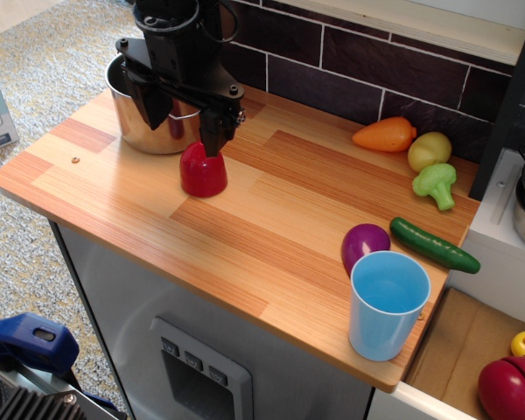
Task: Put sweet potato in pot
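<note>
The sweet potato [203, 171], a small glossy red dome-shaped toy, stands on the wooden counter just right of and in front of the pot [144, 122]. The pot is a shiny steel cylinder at the counter's back left corner, partly hidden behind the arm. My black gripper [184, 122] hangs over the gap between pot and sweet potato, its jaws spread wide. The right finger [213, 133] reaches down to the top of the sweet potato. The left finger [153, 107] is in front of the pot wall. Nothing is held between them.
An orange tapered vegetable [386, 135], a yellow-green toy [429, 150] and a broccoli [435, 184] lie at the back right. A purple egg-shaped toy [364, 246], a cucumber [434, 245] and a light-blue cup [388, 304] sit near the front right corner. A dark tiled wall runs behind.
</note>
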Available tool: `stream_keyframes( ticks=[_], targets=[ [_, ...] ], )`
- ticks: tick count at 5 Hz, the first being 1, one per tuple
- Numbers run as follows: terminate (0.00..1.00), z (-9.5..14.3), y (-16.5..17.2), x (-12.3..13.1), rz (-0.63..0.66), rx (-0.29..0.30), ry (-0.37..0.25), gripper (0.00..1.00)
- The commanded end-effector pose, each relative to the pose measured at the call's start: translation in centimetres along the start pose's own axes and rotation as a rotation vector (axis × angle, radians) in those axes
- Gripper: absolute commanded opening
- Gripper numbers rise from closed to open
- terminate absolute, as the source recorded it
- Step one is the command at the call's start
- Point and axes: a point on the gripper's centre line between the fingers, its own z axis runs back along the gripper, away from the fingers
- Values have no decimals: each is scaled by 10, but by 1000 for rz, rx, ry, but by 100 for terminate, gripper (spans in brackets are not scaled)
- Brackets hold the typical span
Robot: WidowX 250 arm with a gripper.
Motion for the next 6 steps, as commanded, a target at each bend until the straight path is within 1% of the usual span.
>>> stream_keyframes(
  ticks=[1,2,3,4,5,6],
  targets=[
    [0,0,0,0,0,0,0,100],
    [0,-12,2,7,23,-1,-30,100],
    [0,-24,3,13,13,3,-71,100],
    [0,-34,2,16,23,0,-92,100],
    [0,-43,2,17,39,-17,-97,100],
    [0,-55,1,18,50,-31,-116,100]
  ],
)
